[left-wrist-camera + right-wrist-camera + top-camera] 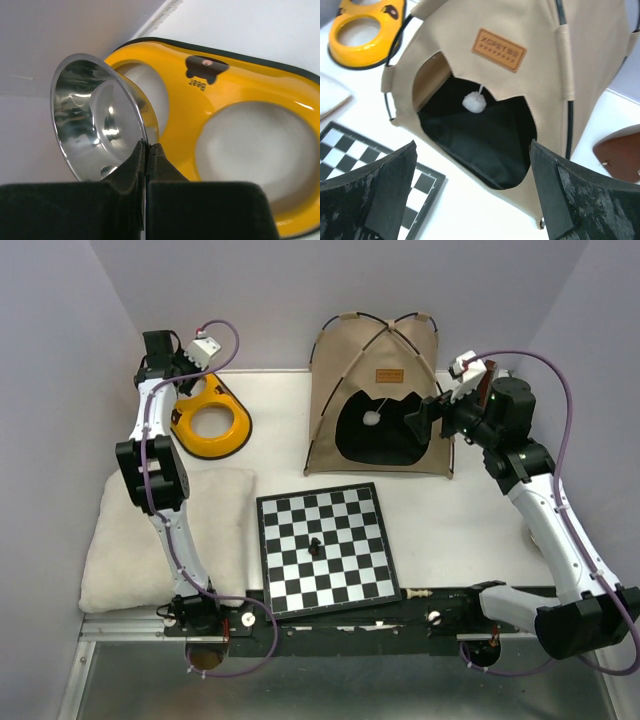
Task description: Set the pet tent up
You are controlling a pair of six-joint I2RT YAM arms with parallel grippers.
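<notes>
Black-padded and spread wide, the right gripper (472, 147) holds nothing just in front of the pet tent (540, 75), which stands upright at the far side of the desk (470, 510). Tan fabric stretches over two crossing black poles (388, 328). A brown label (499, 50) sits above the doorway (black lining inside), where a white pom-pom (474, 102) dangles. The left gripper (146, 150) pinches the rim of a steel bowl (95, 115).

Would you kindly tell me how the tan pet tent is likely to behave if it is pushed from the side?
The pet tent is probably light for its size: thin fabric over two slim poles. Pushed, it would likely slide on the smooth table rather than tip, given its broad base. Its soft walls may dent inward.
</notes>
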